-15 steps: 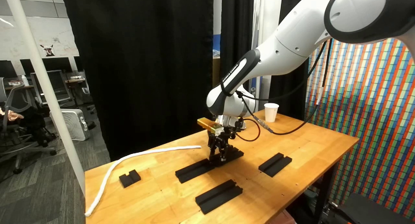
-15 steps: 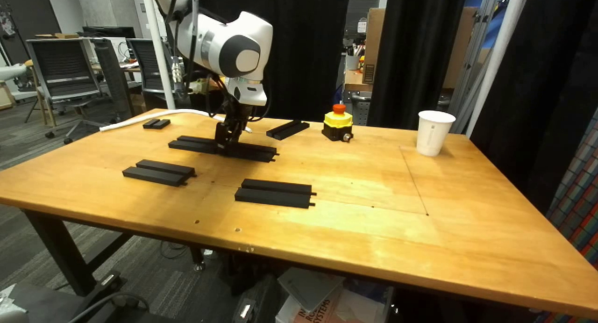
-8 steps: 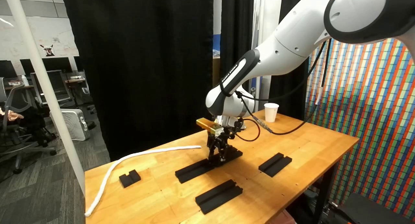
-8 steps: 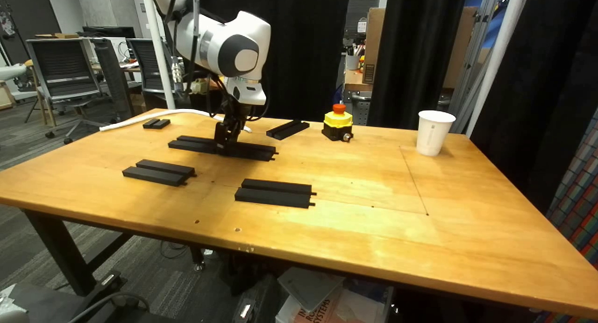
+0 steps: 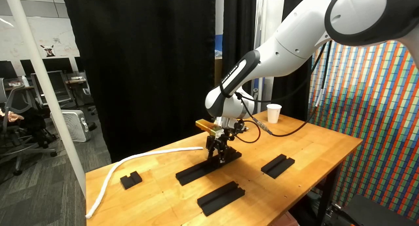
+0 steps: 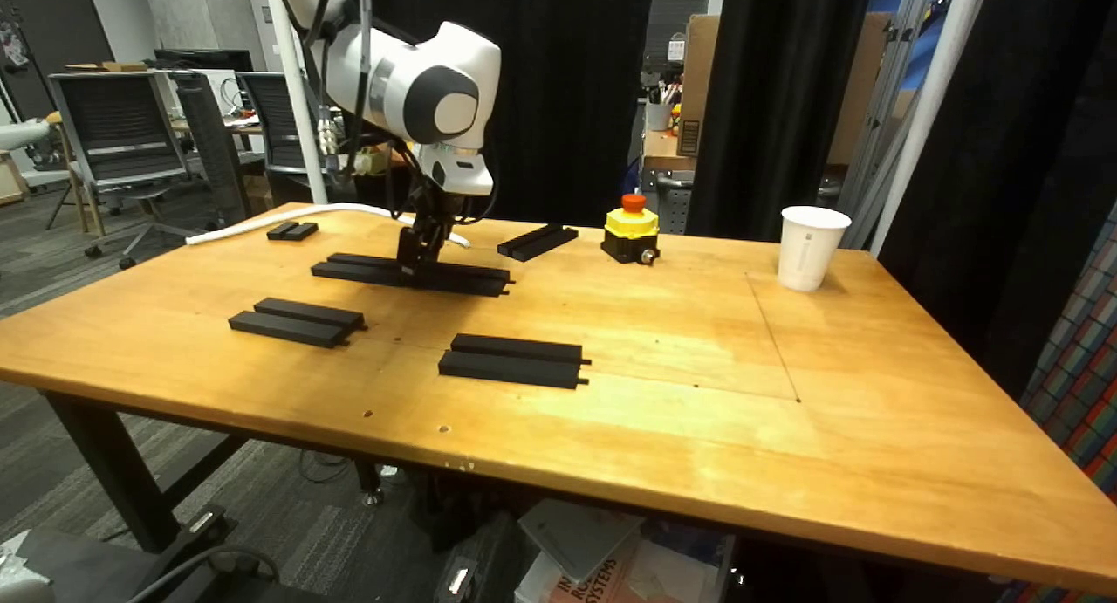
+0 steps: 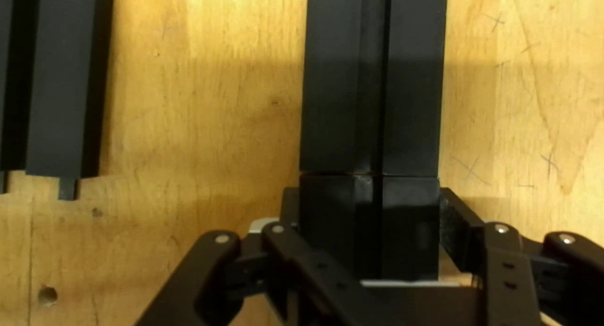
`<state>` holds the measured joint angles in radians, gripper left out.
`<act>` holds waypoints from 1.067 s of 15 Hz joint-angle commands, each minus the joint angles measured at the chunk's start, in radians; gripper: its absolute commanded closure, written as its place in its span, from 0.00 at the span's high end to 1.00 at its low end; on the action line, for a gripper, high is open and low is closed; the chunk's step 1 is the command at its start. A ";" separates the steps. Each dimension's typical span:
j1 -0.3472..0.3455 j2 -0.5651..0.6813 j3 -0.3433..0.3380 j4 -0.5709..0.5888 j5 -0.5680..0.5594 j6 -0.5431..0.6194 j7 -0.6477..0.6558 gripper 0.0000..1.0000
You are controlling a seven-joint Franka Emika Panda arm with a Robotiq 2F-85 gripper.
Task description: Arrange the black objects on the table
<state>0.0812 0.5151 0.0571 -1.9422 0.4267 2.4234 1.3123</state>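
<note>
The gripper is shut across a long grooved black block, with a finger against each side. This held block lies on the wooden table and also shows in both exterior views. Its far end meets a second black block, grooves in line, with only a thin seam between; that one shows too. A small squarish black block lies apart. Two black bars lie on the front side. Another black block lies at the back.
A white rope curves along the table's back and end. A yellow button box with a red top stands behind the blocks. A white cup stands at the far end. Black curtains hang behind the table.
The gripper and its held block have slid left in both exterior views, toward the second block. The two now read as one long bar, and the second block has shifted slightly the same way.
</note>
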 commanded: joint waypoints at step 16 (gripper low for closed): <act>-0.018 0.031 0.030 0.039 0.095 -0.009 -0.048 0.45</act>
<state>0.0773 0.5260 0.0692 -1.9319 0.4824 2.4234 1.2958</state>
